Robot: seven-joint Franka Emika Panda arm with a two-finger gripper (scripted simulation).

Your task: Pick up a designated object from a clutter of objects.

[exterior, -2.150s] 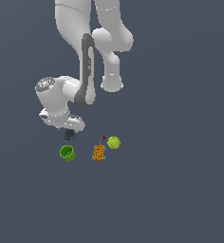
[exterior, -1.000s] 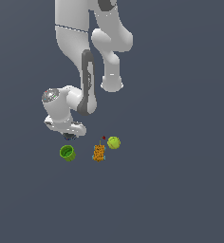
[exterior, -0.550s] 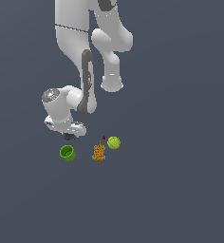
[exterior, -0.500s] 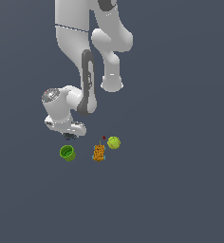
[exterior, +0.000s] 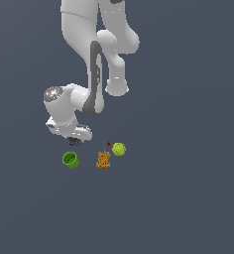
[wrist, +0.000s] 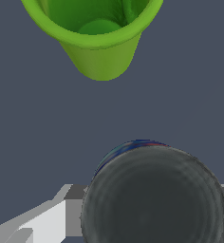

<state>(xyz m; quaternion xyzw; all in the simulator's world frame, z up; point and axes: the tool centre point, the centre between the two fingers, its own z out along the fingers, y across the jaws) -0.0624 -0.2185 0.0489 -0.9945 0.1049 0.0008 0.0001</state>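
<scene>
The designated object is a short round can (wrist: 154, 194) with a dark grey top and a blue side band with a bit of red. It fills the near part of the wrist view. My gripper (wrist: 154, 211) is down around it, with a finger (wrist: 61, 216) against each side of the can. In the exterior view the gripper (exterior: 73, 141) sits low at the exterior view's left of the clutter, and the hand hides nearly all of the can. The can is held just off the floor.
A bright green cup (exterior: 70, 159) (wrist: 97, 33) stands close beside the can. Further to the exterior view's right are an orange-yellow patterned upright box (exterior: 103, 159), a yellow-green ball (exterior: 119, 149) and a tiny dark red dot (exterior: 108, 144).
Between 2.1 s and 1.0 s ago the arm came down towards the floor over the can. Since then it has moved back up a little with the can, and the rest of the clutter has not moved.
</scene>
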